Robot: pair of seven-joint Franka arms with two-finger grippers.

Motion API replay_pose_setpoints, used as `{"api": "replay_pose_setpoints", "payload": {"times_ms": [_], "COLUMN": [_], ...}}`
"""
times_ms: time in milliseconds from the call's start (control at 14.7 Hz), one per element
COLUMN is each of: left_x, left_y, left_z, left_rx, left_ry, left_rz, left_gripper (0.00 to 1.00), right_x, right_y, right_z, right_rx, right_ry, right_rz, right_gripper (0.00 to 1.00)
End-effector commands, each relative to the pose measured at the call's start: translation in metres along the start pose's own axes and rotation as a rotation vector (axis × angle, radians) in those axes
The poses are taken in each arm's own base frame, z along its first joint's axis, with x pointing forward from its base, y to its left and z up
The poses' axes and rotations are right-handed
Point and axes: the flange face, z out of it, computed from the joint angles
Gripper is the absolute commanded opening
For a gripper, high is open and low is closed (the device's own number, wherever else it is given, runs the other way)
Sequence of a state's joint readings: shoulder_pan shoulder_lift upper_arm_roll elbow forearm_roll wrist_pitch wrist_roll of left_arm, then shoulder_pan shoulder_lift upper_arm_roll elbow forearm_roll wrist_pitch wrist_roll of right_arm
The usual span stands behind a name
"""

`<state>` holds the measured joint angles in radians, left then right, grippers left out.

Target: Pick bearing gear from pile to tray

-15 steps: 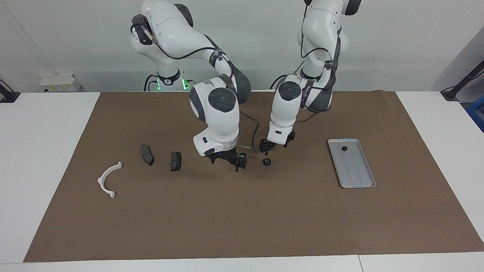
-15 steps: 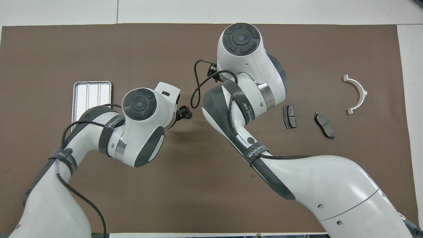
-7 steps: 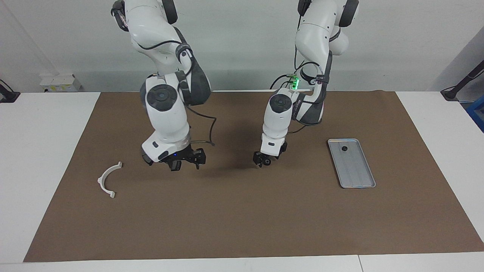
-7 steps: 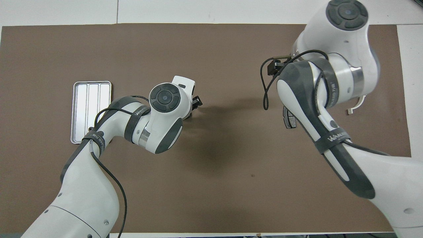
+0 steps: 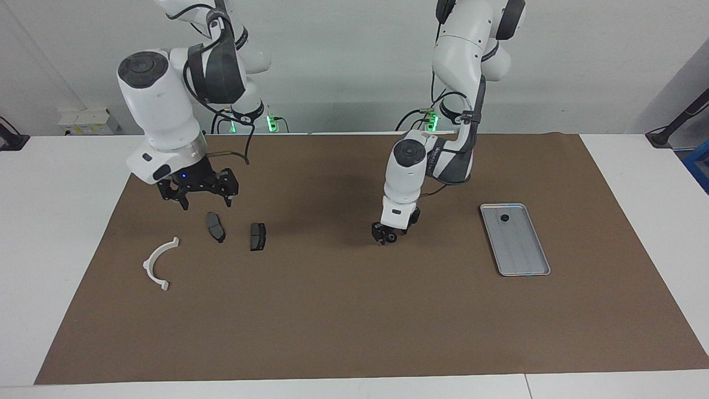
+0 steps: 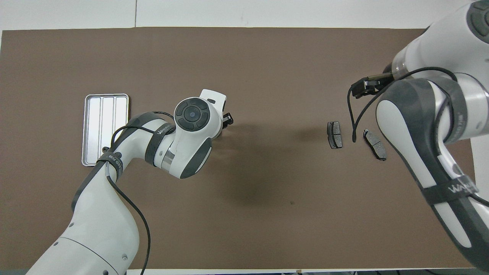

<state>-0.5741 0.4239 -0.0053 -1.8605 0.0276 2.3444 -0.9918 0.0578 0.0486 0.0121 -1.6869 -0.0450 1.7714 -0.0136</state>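
One small black round bearing gear already sits in the flat silver metal tray. Left gripper is down around a second one on the worktop, can't tell if gripped. Right gripper hangs wide open over the brake pads.

We see the left gripper low on the brown mat, fingers around a small black round piece; the right gripper hangs spread above two brake pads.
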Motion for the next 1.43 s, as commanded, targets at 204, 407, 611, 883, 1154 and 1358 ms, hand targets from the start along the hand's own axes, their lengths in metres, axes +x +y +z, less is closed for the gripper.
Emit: {"api": "replay_pose_setpoints", "payload": {"times_ms": [204,407,611,883,1154,1358], "left_x": [-0.005,0.011,0.052,0.144,0.204,0.215], "left_y": [-0.001,-0.005,-0.059,-0.173,-0.265,-0.276], "left_z": [0.005,-0.012,-0.060,-0.090,-0.084,-0.046], "left_rx": [0.011,0.077,0.103,0.073,0.044,0.043], "left_ry": [0.020,-0.009,-0.021,-0.054,-0.049,-0.051], "left_rz": [-0.008,-0.007,0.075,0.227,0.419,0.465], "left_gripper": [0.21,0.00,0.00,0.00,0.00,0.00], "right_x": [-0.048,-0.058,-0.055,-0.048,-0.047,-0.048], "right_y": [0.017,0.030,0.031,0.028,0.029,0.028], "right_z": [-0.069,-0.062,-0.064,-0.072,-0.081,-0.083], "right_rx": [0.048,0.072,0.068,0.047,0.040,0.040], "right_ry": [-0.062,-0.135,-0.108,-0.042,0.001,0.004], "right_rz": [0.008,0.040,0.042,0.030,0.031,0.030], "right_gripper": [1.00,1.00,1.00,1.00,1.00,1.00]}}
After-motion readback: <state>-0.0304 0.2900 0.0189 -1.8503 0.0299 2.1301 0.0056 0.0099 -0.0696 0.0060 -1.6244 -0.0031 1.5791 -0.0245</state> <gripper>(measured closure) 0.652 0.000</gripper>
